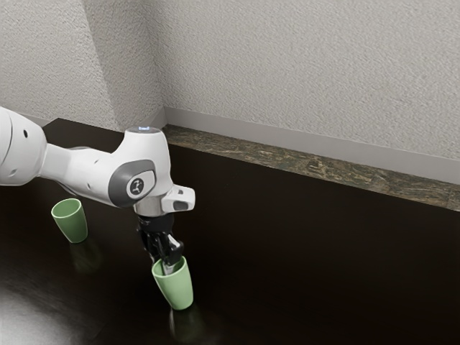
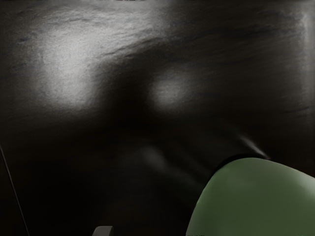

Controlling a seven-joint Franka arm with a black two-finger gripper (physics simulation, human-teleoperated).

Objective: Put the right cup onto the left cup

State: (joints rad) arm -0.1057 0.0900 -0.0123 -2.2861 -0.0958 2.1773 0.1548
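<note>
Gripper [image 1: 171, 263] dipped into the mouth of one green cup [image 1: 177, 289].
Exterior view: other cup [image 1: 73, 224], upright, left of the gripper; wrist view: green wall close up. Spread or pinching, I cannot tell.

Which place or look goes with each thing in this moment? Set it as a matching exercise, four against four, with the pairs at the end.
1. Gripper
2. Table
3. Cup at the gripper
4. Other cup

A. Of the two cups, nearer the exterior view's left edge
B. Dark, with pale glare on its surface
C. Of the two cups, nearer the exterior view's lower edge
D. Reaching down to a green cup's mouth

Pairs: 1-D, 2-B, 3-C, 4-A
</note>
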